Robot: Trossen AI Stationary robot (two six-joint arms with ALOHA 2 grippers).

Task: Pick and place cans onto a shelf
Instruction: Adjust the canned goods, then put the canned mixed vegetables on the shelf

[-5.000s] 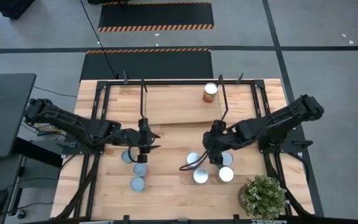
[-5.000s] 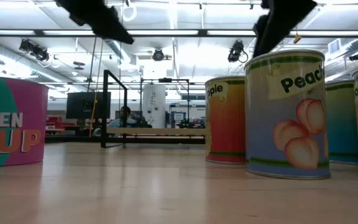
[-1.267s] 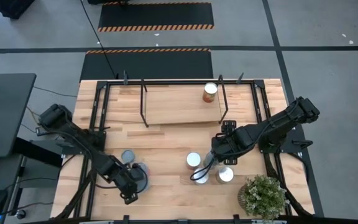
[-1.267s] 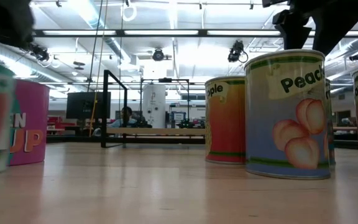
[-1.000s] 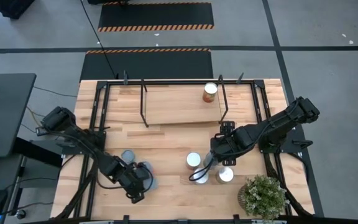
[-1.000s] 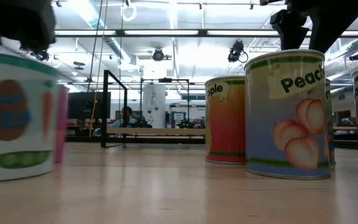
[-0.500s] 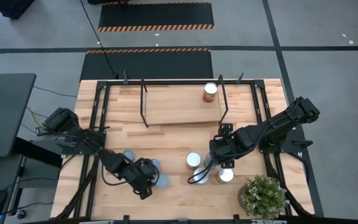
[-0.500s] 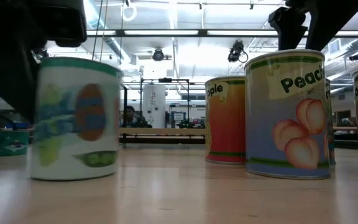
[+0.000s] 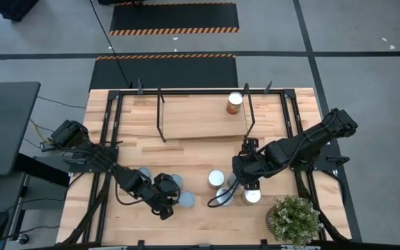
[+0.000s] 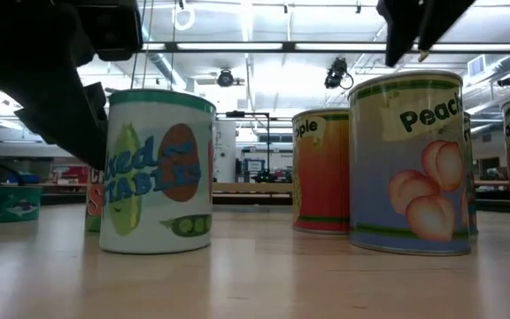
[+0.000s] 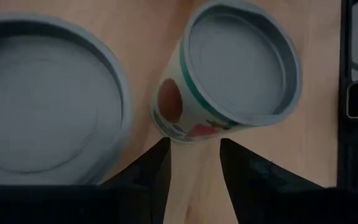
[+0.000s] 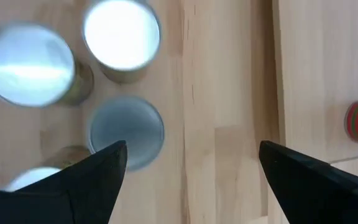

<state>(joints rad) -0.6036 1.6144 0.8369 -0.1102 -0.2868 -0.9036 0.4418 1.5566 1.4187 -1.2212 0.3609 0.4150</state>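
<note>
A mixed-vegetables can (image 10: 158,173) with a blue-grey top (image 9: 185,201) stands on the table near its front edge. My left gripper (image 9: 171,202) is low at the can's left side, its fingers a little apart (image 11: 193,155). Two more cans (image 9: 144,175) (image 9: 174,182) stand just behind. My right gripper (image 9: 238,175) hangs open and empty (image 12: 194,174) above a cluster of cans (image 9: 216,179) (image 9: 251,197); the peach can (image 10: 405,164) is one of them. One can (image 9: 235,103) stands on the shelf (image 9: 200,118). My left gripper has both fingertips (image 11: 162,149) at the mixed-vegetables can's side wall well above its base (image 11: 188,134), not around it. The fingers slant down from the table's left. The can stands upright on the table. I cannot tell whether the tips touch it.
A green potted plant (image 9: 294,219) stands at the front right corner. The shelf's black rod legs (image 9: 160,114) (image 9: 250,114) rise at mid-table. Bare wood lies between the two can groups (image 9: 198,177).
My left gripper has gone toward the table's right edge along the front, and the mixed-vegetables can has slid upright with it, past the other two left cans. My right gripper has gone up a little above its cans, still open.
</note>
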